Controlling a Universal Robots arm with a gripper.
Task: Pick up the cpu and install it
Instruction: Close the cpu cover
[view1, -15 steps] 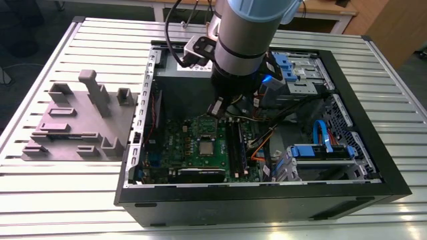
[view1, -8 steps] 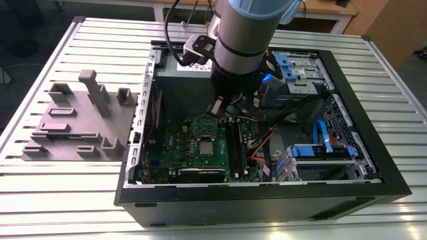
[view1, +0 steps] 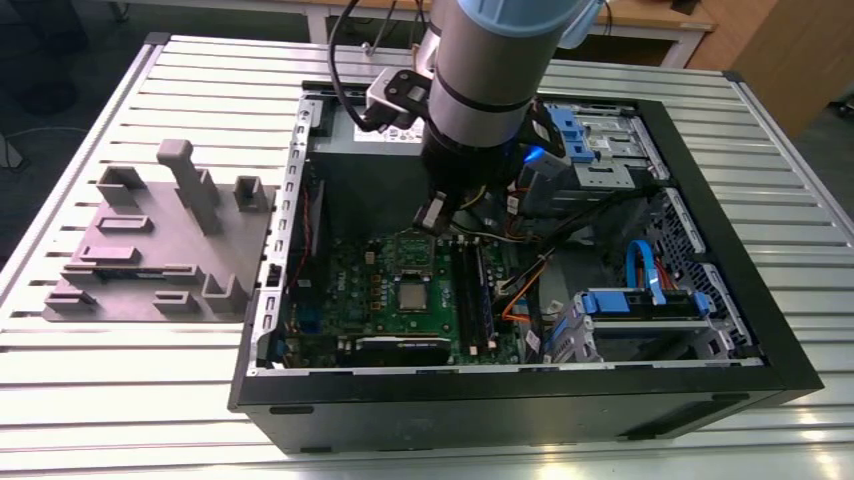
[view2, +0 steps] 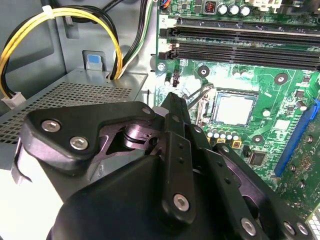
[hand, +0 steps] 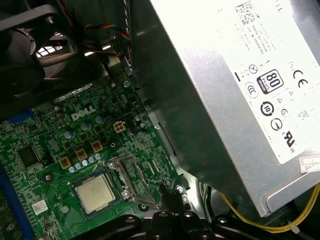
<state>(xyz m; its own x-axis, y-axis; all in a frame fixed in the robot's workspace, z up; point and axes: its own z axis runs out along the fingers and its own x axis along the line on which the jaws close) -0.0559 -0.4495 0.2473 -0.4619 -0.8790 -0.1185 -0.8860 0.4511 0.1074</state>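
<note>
Nearest in the second wrist view: black metal gripper (view2: 172, 107), linkages bolted, fingers brought together to a narrow tip with nothing between them, poised above the board's edge beside the socket. Just beyond, the cpu (view2: 232, 108), a small flat square chip with a pale silver metal top, lying in the dark square socket frame (view2: 206, 107) on the green motherboard (view2: 280, 65), a thin wire lever slanting beside it; seated flat there, apparently, though too small to be sure. Seen too in the first wrist view (hand: 95, 193) and, in the exterior view, at mid-board (view1: 415, 295). Judged light, rigid and smooth-topped, slippery to pinch, with a delicate underside; best taken by opposite edges, kept level. Farther off, a large grey sheet-metal power-supply box (hand: 225, 100), perforated on one face, trailing yellow cables. Left of the black steel case (view1: 507, 400), a grey-mauve plastic block with upright posts (view1: 160, 245) on the ribbed aluminium table (view1: 120, 380).
</note>
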